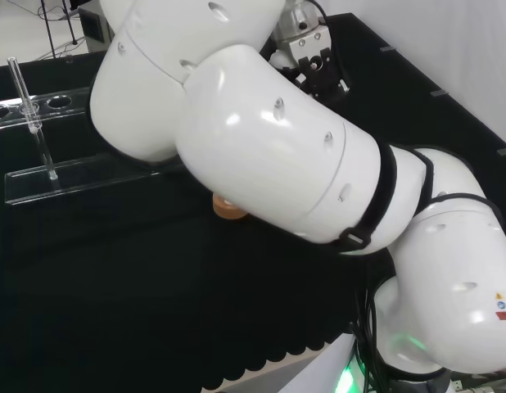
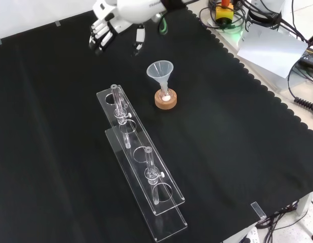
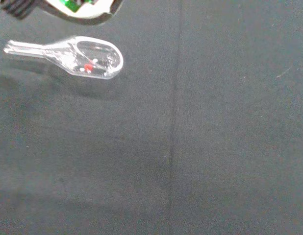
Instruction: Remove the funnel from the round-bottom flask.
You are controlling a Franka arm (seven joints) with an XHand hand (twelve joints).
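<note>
**Funnel still seated in the flask; hand open and well off to the side**

In the front view the funnel (image 2: 160,71) is clear, with a wide cone mouth upward and a narrow stem running down into the round-bottom flask (image 2: 165,96). The flask is clear glass and hard to make out; it sits upright in a cork ring stand (image 2: 165,100) near the middle of the black cloth surface (image 2: 237,152). In the head view a sliver of the cork ring (image 1: 228,209) peeks from under the arm's big white link (image 1: 269,155).

The hand (image 2: 103,33) hangs near the top of the front view, up and to the left of the funnel and well apart from it. Its fingers (image 2: 98,41) hang relaxed and spread, holding nothing.

Below and left of the stand in the front view lies a long clear rack (image 2: 141,162), running diagonally toward the lower edge, with glass tubes (image 2: 117,104) standing in its holes. Its near end is just beside the stand. To the right of the funnel the cloth is bare out to the scalloped edge (image 2: 258,86).

The wrist view shows a clear glass flask-like piece (image 3: 83,58) lying on its side on the cloth, something small and red inside; which piece it is I cannot tell.
</note>
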